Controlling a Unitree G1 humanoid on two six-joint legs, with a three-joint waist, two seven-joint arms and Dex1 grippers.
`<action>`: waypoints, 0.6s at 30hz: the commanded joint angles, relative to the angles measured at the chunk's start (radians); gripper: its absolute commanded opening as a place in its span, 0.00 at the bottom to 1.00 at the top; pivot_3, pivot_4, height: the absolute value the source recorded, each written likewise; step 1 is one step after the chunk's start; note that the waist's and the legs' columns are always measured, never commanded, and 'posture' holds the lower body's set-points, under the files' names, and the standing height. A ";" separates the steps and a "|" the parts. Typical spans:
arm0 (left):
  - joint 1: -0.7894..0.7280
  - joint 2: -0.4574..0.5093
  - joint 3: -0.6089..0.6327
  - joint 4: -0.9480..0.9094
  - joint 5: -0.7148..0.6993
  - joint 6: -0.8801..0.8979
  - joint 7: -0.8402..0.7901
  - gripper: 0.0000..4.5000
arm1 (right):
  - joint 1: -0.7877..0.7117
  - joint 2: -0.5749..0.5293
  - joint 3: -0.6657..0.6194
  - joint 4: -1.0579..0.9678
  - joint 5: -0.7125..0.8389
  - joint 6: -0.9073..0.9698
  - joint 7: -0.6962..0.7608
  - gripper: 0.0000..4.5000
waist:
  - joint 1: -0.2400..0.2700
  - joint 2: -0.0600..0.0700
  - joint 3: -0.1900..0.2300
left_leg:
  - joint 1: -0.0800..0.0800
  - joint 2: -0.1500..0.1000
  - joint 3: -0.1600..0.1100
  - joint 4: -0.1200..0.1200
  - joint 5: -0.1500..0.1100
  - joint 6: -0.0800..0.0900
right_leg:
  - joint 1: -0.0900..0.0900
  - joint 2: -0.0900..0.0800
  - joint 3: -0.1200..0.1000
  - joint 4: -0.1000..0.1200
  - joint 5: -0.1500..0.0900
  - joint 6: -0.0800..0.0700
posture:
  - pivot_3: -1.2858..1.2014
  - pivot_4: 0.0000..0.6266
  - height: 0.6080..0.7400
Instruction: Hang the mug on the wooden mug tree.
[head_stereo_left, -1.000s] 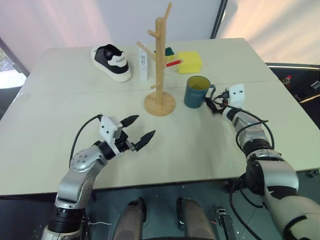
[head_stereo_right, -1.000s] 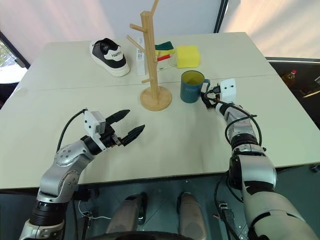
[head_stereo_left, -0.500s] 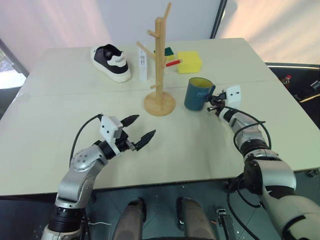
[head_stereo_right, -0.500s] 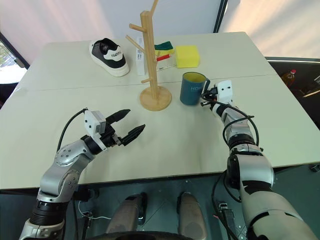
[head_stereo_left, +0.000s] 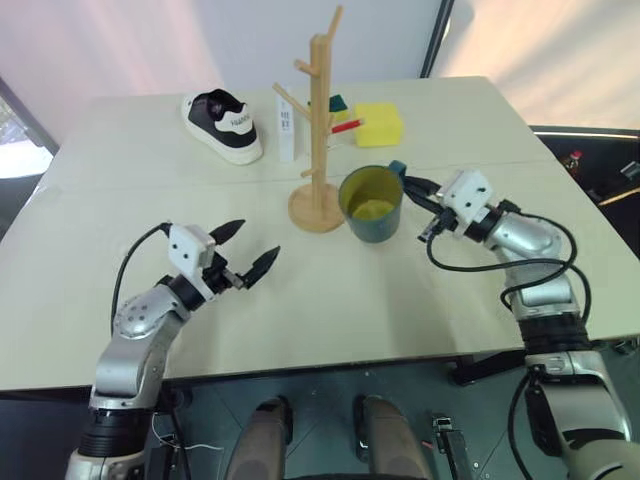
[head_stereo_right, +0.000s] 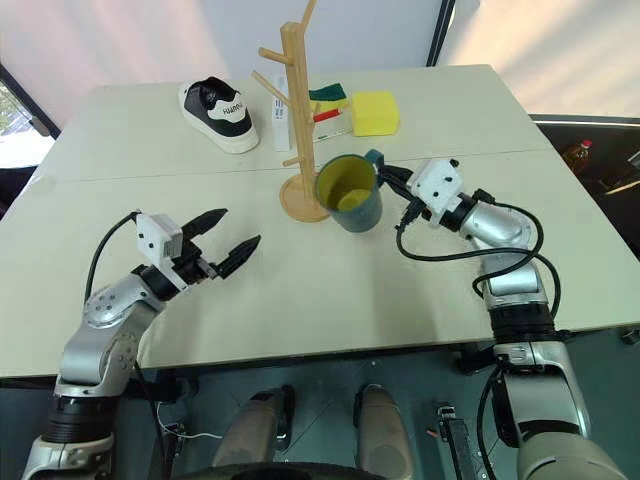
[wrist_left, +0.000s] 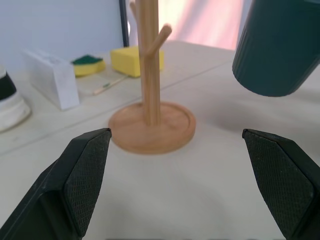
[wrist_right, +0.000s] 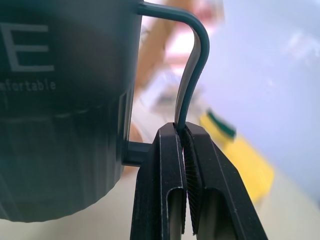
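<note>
The mug (head_stereo_left: 371, 204) is held off the table (head_stereo_left: 420, 290) by its handle, which is pinched between the closed fingers of the right gripper (head_stereo_left: 408, 184). It is tipped so its yellow inside is seen, just at 3 o'clock of the mug tree (head_stereo_left: 320, 130) base. The left gripper (head_stereo_left: 247, 252) is spread wide and empty, at about 8 o'clock of the tree.

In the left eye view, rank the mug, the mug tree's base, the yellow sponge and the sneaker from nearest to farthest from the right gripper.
1. Mug: gripped by its handle in the right gripper.
2. Mug tree base: just past the mug.
3. Yellow sponge: far table side.
4. Sneaker: far left.
</note>
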 joint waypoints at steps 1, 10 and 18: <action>-0.019 0.014 0.023 -0.012 -0.027 -0.023 -0.032 1.00 | -0.086 -0.027 0.010 -0.006 -0.025 0.022 0.005 0.01 | 0.001 0.000 0.000 | 0.000 0.000 0.000 0.000 0.000 0.000 | 0.000 0.000 0.000 0.000 0.000 0.000 | 0.52 0.24 1.00; -0.002 0.074 0.067 -0.116 -0.165 0.066 -0.096 1.00 | -0.322 -0.002 0.044 0.265 -0.033 -0.010 0.060 0.01 | 0.001 0.000 0.000 | -0.002 0.000 0.000 -0.002 0.000 0.000 | -0.002 0.000 0.000 -0.001 0.001 -0.001 | 0.52 0.24 1.00; 0.012 0.089 0.096 -0.181 -0.226 0.110 -0.072 1.00 | -0.473 0.036 0.059 0.501 -0.041 -0.078 0.107 0.01 | -0.001 0.000 0.000 | -0.002 0.000 0.000 -0.002 0.000 0.000 | -0.002 0.000 0.000 -0.001 0.001 -0.001 | 0.52 0.24 1.00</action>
